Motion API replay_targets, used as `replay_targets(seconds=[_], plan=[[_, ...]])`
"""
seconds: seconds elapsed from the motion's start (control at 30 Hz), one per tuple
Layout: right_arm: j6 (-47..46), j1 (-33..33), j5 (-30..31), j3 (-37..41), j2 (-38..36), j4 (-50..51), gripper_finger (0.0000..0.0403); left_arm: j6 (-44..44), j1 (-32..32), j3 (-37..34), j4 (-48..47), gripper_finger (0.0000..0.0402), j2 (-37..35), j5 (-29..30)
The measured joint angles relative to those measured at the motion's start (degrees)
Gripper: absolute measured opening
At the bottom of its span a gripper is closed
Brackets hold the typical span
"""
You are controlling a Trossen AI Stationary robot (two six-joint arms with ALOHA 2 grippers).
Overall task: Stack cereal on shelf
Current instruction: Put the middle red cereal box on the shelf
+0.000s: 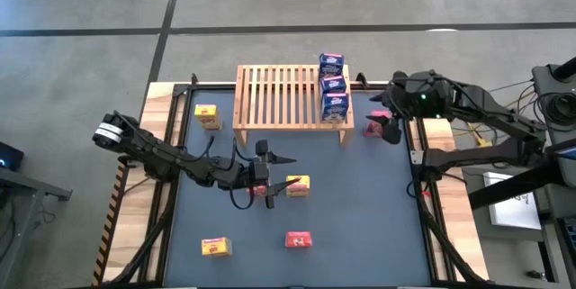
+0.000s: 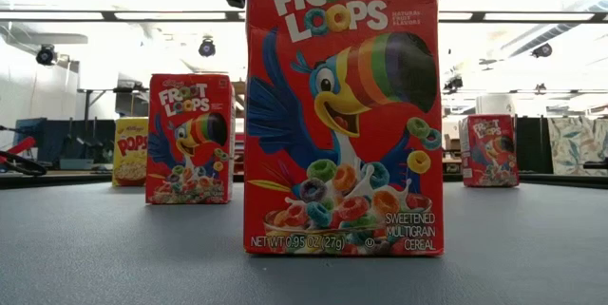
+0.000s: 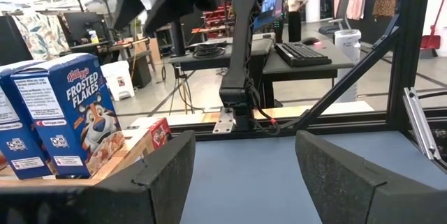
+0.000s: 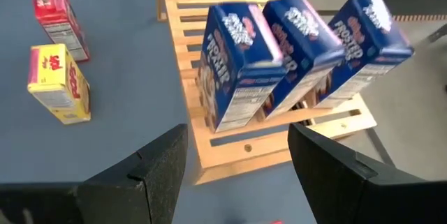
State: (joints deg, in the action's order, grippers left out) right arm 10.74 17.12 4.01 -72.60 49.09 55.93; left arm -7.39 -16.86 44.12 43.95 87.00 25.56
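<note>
Three blue cereal boxes (image 1: 333,84) already stand in a row on the right end of the shelf (image 1: 279,97), which sits in the upper middle of the high view. The other six are not stacked yet. On the dark counter (image 1: 360,208) one yellow box (image 1: 207,115) lies left of the shelf, one yellow box (image 1: 298,185) in the centre, one yellow box (image 1: 215,247) at lower left. One red box (image 1: 298,239) is at lower centre, one red box (image 1: 377,128) just right of the shelf, and I think one red box (image 1: 260,189) is just beside the left hand (image 1: 270,174).

The left hand is in the centre of the frame with fingers apart and nothing between them. The right hand (image 1: 392,118) is at upper right near the shelf, also open and empty.

The boxes are small printed cardboard with sharp edges and smooth, slightly glossy faces. The shelf is light wood with many parallel slats. The counter surface looks matte and flat
</note>
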Motion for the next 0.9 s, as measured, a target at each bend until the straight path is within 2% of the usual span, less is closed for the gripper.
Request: replay_targets(seconds=[0.13,0.4,0.63,0.9], plan=[[-1.7,0.0,-1.3,6.0,-4.5,-4.9,0.0235,0.0,0.0,0.0,0.0,0.0231,0.0,0.0],[-7.1,0.0,-14.6,20.2,-13.0,-21.8,0.0235,1.5,0.1,0.0,-0.7,0.0231,0.0,0.0],[-15.5,-0.3,-37.0,34.1,-17.6,-48.2,0.0235,7.0,0.1,0.0,-2.1,0.0231,0.8,0.0],[-17.5,-2.6,-37.0,47.0,-18.4,-68.7,0.0235,11.0,0.0,0.0,-1.1,0.0231,3.6,0.0]])
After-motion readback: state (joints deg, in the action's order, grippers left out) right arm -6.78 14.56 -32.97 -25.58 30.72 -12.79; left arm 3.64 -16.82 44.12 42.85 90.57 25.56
